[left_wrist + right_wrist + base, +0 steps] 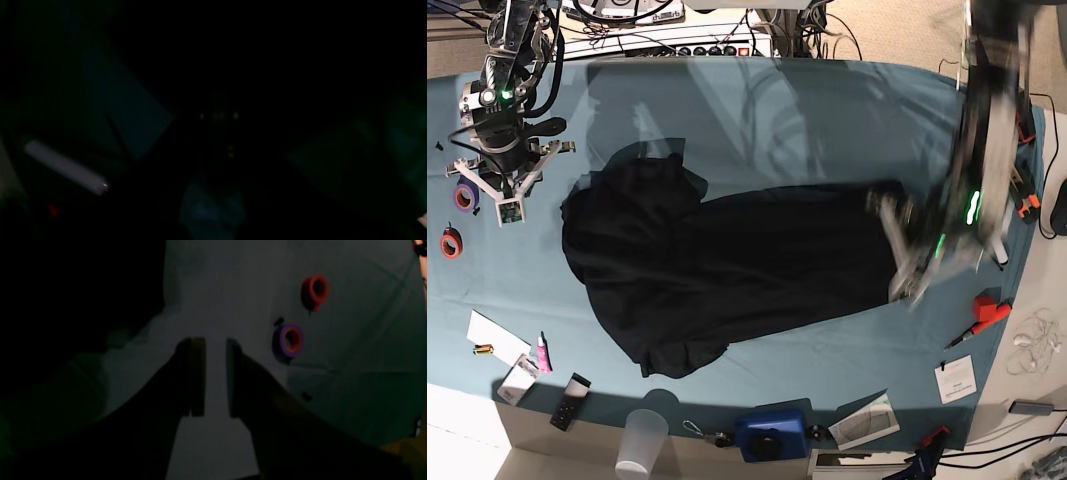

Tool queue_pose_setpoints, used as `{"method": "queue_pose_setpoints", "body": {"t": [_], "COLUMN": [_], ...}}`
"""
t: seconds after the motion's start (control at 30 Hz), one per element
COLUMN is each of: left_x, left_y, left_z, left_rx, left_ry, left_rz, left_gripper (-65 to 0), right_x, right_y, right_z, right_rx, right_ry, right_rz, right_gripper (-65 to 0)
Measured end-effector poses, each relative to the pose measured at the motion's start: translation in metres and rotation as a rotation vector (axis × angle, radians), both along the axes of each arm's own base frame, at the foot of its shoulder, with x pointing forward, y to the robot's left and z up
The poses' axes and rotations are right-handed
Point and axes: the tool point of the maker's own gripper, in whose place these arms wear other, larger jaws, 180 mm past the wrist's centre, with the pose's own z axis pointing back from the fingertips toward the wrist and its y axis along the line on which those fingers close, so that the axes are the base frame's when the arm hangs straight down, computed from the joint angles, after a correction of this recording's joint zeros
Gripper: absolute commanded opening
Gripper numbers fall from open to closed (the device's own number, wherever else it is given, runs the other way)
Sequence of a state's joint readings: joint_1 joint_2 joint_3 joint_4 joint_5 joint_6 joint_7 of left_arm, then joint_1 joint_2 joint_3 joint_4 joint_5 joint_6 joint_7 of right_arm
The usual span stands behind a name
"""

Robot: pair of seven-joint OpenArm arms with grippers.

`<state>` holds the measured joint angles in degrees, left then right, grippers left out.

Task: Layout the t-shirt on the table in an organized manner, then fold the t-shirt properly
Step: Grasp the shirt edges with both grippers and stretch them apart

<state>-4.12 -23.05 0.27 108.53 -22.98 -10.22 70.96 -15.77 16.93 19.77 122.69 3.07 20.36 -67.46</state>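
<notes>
Black cloth t-shirt (717,265) sprawls on our teal counter (827,110); right jaws (215,376) narrowly parted, empty; left jaws (907,262) blurred, we cannot tell.

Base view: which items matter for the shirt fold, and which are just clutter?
Job:
- t-shirt, black, spread unevenly mid-table
- table, teal cover
- left gripper, blurred, at the shirt's edge
- right gripper, open, off the shirt

Lying about:
- red tape roll
- purple tape roll
- plastic cup
- red marker

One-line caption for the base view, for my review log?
Crumpled black cloth t-shirt sprawls across the teal-draped table; blurred left pincer at its edge, open right pincer apart near two tape rolls.
</notes>
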Motion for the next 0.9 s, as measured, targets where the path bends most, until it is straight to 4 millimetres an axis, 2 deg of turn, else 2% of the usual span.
{"method": "queue_pose_setpoints", "body": {"t": [0.1, 0.2, 0.3, 0.43, 0.6, 0.63, 0.7, 0.77, 0.9], "left_x": [-0.024, -0.035, -0.031, -0.017, -0.017, -0.017, -0.017, -0.017, -0.019], "left_y": [0.021, 0.046, 0.068, 0.075, 0.070, 0.070, 0.077, 0.084, 0.103], "left_z": [0.012, 0.033, 0.051, 0.082, 0.085, 0.085, 0.083, 0.082, 0.080], "left_rx": [0.000, 0.005, 0.006, -0.041, -0.043, -0.038, 0.007, 0.054, 0.171], "left_ry": [-0.052, -0.142, -0.248, -0.400, -0.417, -0.416, -0.415, -0.412, -0.407], "left_rz": [0.069, 0.147, 0.201, 0.182, 0.130, 0.130, 0.141, 0.153, 0.182], "left_gripper": [-65.0, -65.0, -65.0, -65.0, -65.0, -65.0, -65.0, -65.0, -65.0], "right_x": [-0.003, -0.003, -0.005, 0.003, 0.002, -0.001, -0.003, -0.003, -0.003], "right_y": [0.001, 0.028, 0.062, 0.072, 0.074, 0.073, 0.077, 0.092, 0.129], "right_z": [-0.003, -0.012, -0.019, -0.014, -0.015, -0.018, -0.022, -0.026, -0.035], "right_rx": [0.021, 0.170, 0.316, 0.338, 0.342, 0.339, 0.330, 0.344, 0.364], "right_ry": [0.013, 0.016, 0.018, -0.040, -0.033, -0.012, 0.015, 0.029, 0.060], "right_rz": [-0.017, 0.063, 0.167, 0.201, 0.204, 0.197, 0.209, 0.261, 0.372], "right_gripper": [-53.4, -53.4, -53.4, -53.4, -53.3, -51.7, -44.0, -38.4, -38.1]}}
